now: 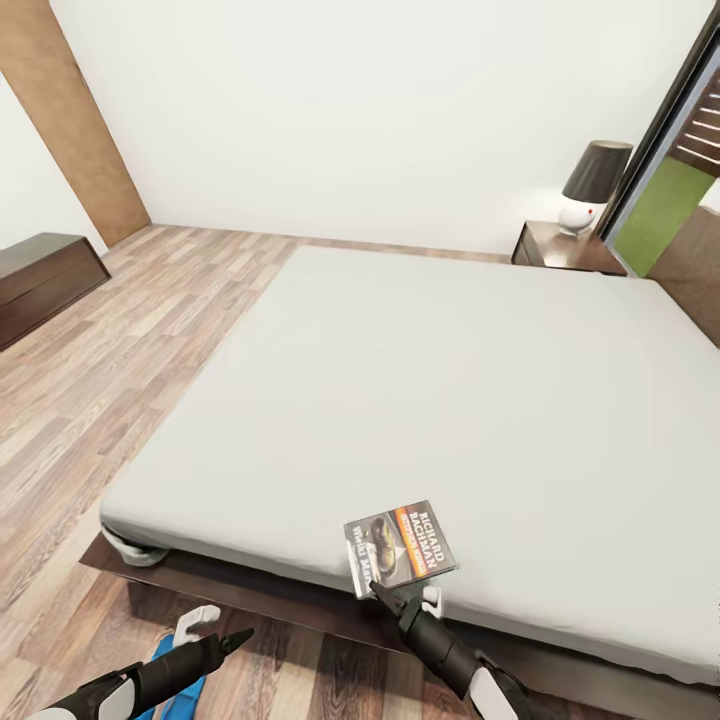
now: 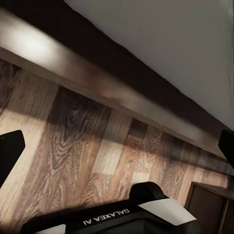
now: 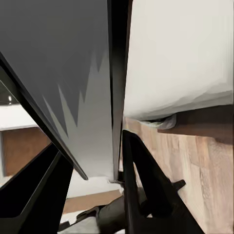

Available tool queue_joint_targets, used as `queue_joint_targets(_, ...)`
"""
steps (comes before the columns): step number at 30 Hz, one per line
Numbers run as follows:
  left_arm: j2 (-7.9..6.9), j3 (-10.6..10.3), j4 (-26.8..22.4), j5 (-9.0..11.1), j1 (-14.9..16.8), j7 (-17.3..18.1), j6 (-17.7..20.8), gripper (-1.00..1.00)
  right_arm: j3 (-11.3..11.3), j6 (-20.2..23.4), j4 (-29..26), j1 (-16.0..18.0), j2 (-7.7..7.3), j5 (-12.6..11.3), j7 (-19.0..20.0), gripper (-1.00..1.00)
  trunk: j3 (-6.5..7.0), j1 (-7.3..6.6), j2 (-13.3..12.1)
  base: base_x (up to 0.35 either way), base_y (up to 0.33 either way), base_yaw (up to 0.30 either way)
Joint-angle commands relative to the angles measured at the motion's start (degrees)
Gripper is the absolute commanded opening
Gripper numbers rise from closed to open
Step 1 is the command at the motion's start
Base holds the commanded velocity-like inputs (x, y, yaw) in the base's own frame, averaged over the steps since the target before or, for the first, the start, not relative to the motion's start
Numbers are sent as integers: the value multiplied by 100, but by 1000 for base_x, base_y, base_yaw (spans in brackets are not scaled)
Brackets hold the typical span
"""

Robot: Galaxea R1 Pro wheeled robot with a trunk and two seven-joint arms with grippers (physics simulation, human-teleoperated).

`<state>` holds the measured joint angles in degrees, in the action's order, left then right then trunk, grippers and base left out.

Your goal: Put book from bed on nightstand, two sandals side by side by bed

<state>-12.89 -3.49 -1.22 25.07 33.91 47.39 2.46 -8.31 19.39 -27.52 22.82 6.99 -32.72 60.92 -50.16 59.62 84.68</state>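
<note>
The book (image 1: 400, 548), dark with an orange band and white lettering, is over the near edge of the bed (image 1: 420, 380). My right gripper (image 1: 380, 590) is shut on its near edge. In the right wrist view the book's grey face (image 3: 73, 73) runs between the two dark fingers (image 3: 146, 185). My left gripper (image 1: 232, 634) hangs low over the plank floor in front of the bed frame (image 2: 73, 68), fingers spread wide, open and holding nothing. A blue sandal (image 1: 165, 668) lies on the floor, partly hidden under the left arm. A nightstand (image 1: 565, 248) stands at the bed's far right corner.
A lamp (image 1: 592, 185) with a dark shade sits on the nightstand. A low dark cabinet (image 1: 45, 280) stands against the left wall. A tall dark-framed window (image 1: 670, 190) is at the far right. Plank floor (image 1: 130, 340) runs along the bed's left side.
</note>
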Motion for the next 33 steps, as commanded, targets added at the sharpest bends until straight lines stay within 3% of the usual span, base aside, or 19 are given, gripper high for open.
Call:
queue_joint_targets(1,-2,-38,-1,51,2,21,26,100,79,274,-6,3,4,-19,16,-100,15,-23,-40,0,0,0)
queue_joint_targets(5,-3,-38,-1,46,2,24,26,100,580,1065,-8,3,-1,-16,24,-100,87,-111,-200,0,0,0)
queue_joint_targets(8,-3,-38,-1,44,2,31,29,100,739,1248,-8,3,-21,-13,31,-100,141,-177,-320,0,0,0)
queue_joint_targets(10,-3,-38,-1,43,2,32,31,100,799,1286,-8,3,-170,-9,46,-100,177,-221,-401,0,0,0)
queue_joint_targets(13,-3,-38,-1,47,2,33,34,100,912,1306,-8,3,-555,-7,171,-100,230,-286,-521,0,0,0)
queue_joint_targets(18,0,-38,-1,44,2,32,31,100,1692,1319,-18,3,-1338,-11,317,-100,320,-396,-721,0,0,0)
queue_joint_targets(21,5,-38,-1,42,2,29,30,100,1855,1331,-148,2,-1554,-14,654,-100,374,-462,-842,0,0,0)
queue_joint_targets(25,4,-38,-1,42,2,26,28,100,1903,1338,-389,3,-1614,-12,981,-100,446,-550,-1002,0,0,0)
queue_joint_targets(32,6,-38,-1,42,2,25,30,100,1920,1267,-371,3,-1574,44,990,-100,571,-704,-1283,0,0,0)
queue_joint_targets(33,6,-38,-1,42,2,29,28,100,1921,1264,-364,-1,-1572,174,987,-100,589,-726,-1323,0,0,0)
